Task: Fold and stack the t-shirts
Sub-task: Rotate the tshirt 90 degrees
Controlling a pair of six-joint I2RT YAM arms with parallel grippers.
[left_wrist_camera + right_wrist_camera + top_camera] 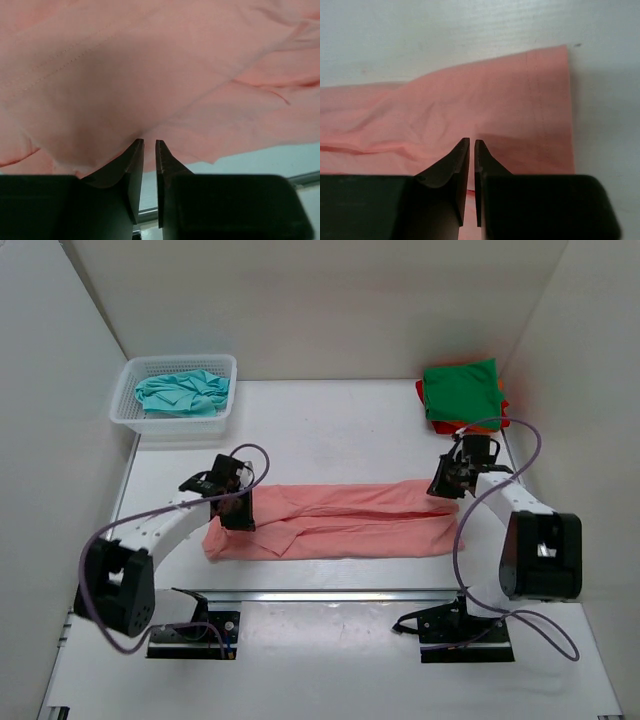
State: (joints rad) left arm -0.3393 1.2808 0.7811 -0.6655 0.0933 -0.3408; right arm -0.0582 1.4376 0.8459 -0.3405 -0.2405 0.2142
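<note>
A salmon pink t-shirt (pixel 340 520) lies folded into a long band across the middle of the table. My left gripper (pixel 237 518) is over its left end. In the left wrist view the jaws (pixel 149 142) are nearly together, with nothing between them and the pink cloth (pixel 150 75) just past the tips. My right gripper (pixel 443 488) is over the band's right end. Its jaws (pixel 472 141) are nearly together and empty above the cloth (pixel 470 110) near the hem. A teal shirt (pixel 182 393) lies crumpled in the basket. A folded green shirt (pixel 460 390) tops a stack with red and orange edges (pixel 503 405).
The white mesh basket (pixel 175 425) stands at the back left corner. The folded stack sits at the back right by the wall. A metal rail (pixel 340 593) runs along the near table edge. White walls close in three sides.
</note>
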